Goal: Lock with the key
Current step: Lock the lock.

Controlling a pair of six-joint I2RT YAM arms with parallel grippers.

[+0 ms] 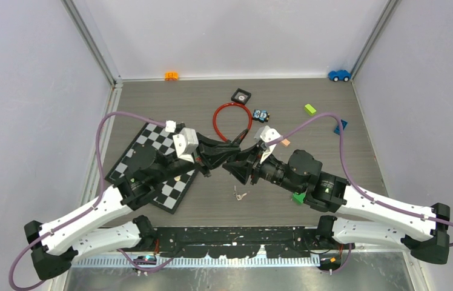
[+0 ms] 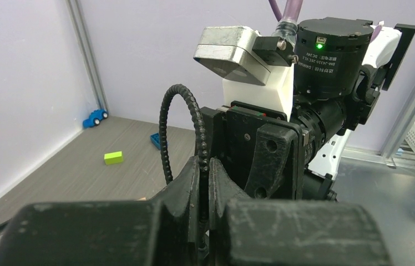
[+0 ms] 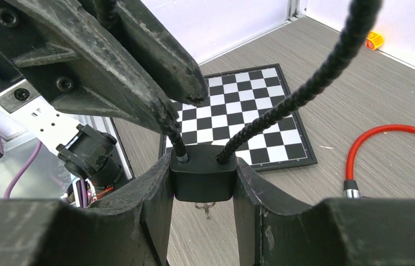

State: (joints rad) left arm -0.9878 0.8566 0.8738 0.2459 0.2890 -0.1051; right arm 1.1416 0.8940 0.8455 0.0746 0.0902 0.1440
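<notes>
**A:** From above, where are the two hands?

**B:** They meet over the middle of the tabletop point(image 1: 284, 103). The left hand point(image 1: 223, 151) and the right hand point(image 1: 234, 165) are tip to tip, just right of the chessboard point(image 1: 151, 163) and near the red loop point(image 1: 230, 118).

**A:** And the keys?

**B:** The keys point(image 1: 240, 195) lie flat on the tabletop, just beside the right hand on its near side. Neither hand holds them. From up there the lock is lost among the black fingers.

**A:** What does the left wrist view show?

**B:** The left hand point(image 2: 205, 166) is pinched closed on a black ribbed cable point(image 2: 186, 111), which arches up out of its fingers. The right arm's wrist sits close behind it. Farther off, a green block point(image 2: 114, 157) and a blue toy car point(image 2: 94, 117) lie on the tabletop, the car near the wall.

**A:** And the right wrist view?

**B:** The right hand point(image 3: 202, 163) grips the lock point(image 3: 202, 180), a small black block squeezed between its two fingers. Both ends of the cable point(image 3: 327, 72) enter the lock's top. The left hand point(image 3: 183, 111) reaches in from the upper left and clamps the cable just above the lock. A bit of metal shows under the lock. It is probably the keys on the tabletop, but I cannot tell whether it touches the lock.
</notes>
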